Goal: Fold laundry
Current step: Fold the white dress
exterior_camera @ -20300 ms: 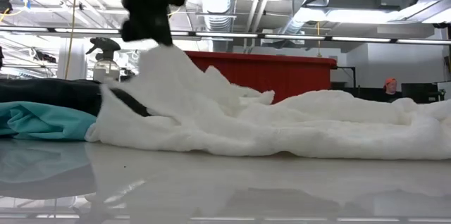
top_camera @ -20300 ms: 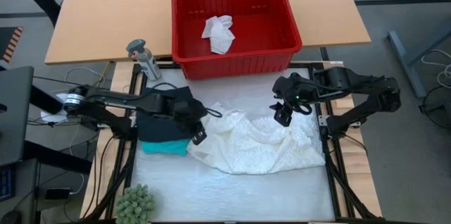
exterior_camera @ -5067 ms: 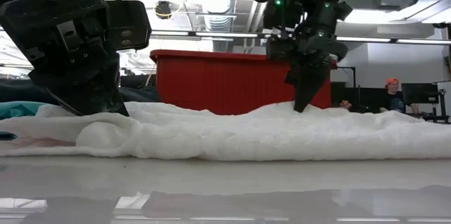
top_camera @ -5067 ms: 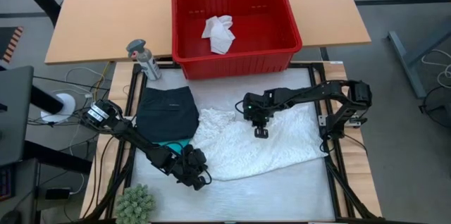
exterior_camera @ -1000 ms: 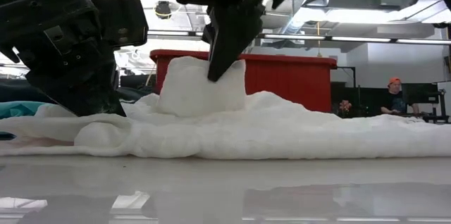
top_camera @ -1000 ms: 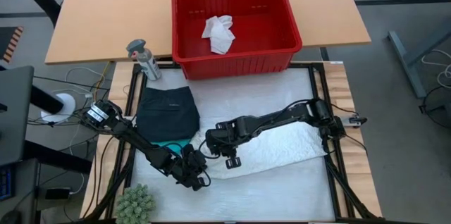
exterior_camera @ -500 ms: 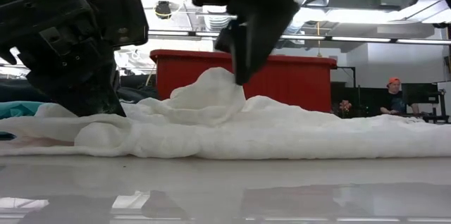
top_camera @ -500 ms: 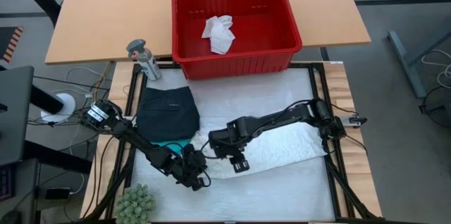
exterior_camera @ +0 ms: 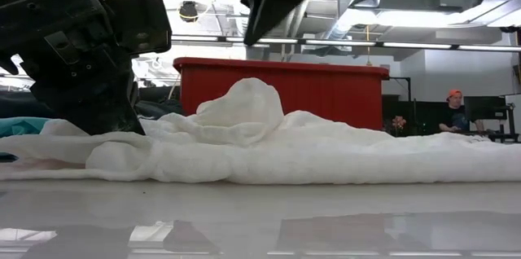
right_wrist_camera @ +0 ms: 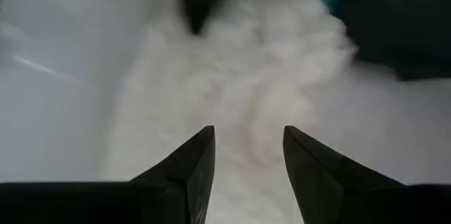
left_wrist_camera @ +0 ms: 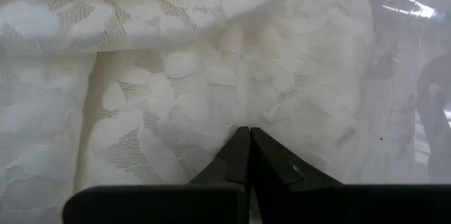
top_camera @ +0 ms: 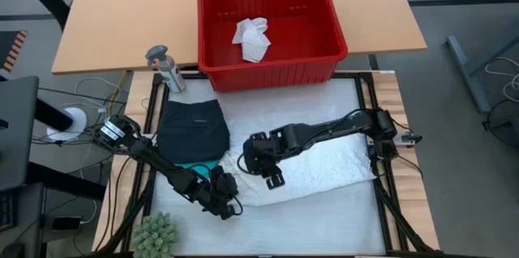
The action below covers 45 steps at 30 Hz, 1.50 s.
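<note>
White lace garment [top_camera: 320, 163] with a leaf-like openwork pattern lies under the dark right gripper [top_camera: 274, 180]. Beside the dark left gripper [top_camera: 225, 204], black shorts [top_camera: 192, 130] cover a teal garment [top_camera: 197, 166]. Red basket [top_camera: 271, 70], pale wooden bench [top_camera: 122, 15].

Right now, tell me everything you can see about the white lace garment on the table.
The white lace garment is soft, leaf-patterned cloth, lying folded over and rumpled on the pale mat, with a raised hump near its left end. Beside it lie black shorts. The left gripper presses shut on its corner; the right gripper hovers open above.

Red basket [top_camera: 324, 55], spray bottle [top_camera: 165, 67], fuzzy plant [top_camera: 155, 234] around the mat.
</note>
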Motion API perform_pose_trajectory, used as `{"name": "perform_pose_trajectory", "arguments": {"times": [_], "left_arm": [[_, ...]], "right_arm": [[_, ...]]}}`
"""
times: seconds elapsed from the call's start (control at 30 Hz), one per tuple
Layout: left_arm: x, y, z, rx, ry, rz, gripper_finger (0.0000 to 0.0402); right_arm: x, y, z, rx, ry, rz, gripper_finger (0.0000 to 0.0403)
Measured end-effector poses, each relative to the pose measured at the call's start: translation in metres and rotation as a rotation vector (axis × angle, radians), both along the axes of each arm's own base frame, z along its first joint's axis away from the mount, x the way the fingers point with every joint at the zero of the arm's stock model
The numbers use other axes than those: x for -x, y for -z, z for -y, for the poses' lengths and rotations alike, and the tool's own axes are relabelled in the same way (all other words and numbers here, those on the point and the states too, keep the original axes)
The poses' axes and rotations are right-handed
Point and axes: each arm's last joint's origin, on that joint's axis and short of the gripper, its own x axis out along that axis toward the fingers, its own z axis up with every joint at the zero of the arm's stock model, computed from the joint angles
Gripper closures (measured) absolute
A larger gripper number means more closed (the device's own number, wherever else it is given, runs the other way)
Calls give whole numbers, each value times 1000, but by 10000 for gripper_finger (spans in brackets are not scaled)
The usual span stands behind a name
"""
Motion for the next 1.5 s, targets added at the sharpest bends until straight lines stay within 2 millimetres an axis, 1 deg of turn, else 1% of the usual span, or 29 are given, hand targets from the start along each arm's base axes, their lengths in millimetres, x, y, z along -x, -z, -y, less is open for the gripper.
{"name": "perform_pose_trajectory", "arguments": {"times": [0.1,0.2,0.3,0.4,0.47,0.7,0.83,0.93,1.03,1.23,1.33,1.4,1.5], "left_arm": [[0,0,0,0,0,0,401],[0,0,0,-2,-4,3,401],[0,0,0,-3,-5,4,401],[0,0,0,-1,-12,4,401],[0,0,0,-4,-17,7,401],[0,0,-1,-3,-36,12,401],[0,0,-1,-4,-39,14,401],[0,0,-1,-7,-41,16,401],[0,0,-1,-10,-41,16,401],[1,0,-2,-18,-42,8,401],[1,1,-2,-18,-37,-3,401],[2,1,-1,-19,-34,-9,401],[3,1,0,-23,-27,-14,401]], "right_arm": [[-7,2,21,45,6,30,214],[-15,0,43,53,53,87,219],[-16,0,61,54,88,92,226],[-17,3,72,22,92,97,232],[-17,9,74,4,86,98,234],[-13,44,72,-9,61,62,237],[-4,52,72,-53,67,-38,237],[0,53,68,-101,83,-89,237],[7,53,59,-127,100,-161,237],[25,57,35,-123,100,-343,237],[31,58,22,-110,79,-394,237],[34,53,16,-104,76,-394,237],[41,36,13,-112,109,-352,237]]}}
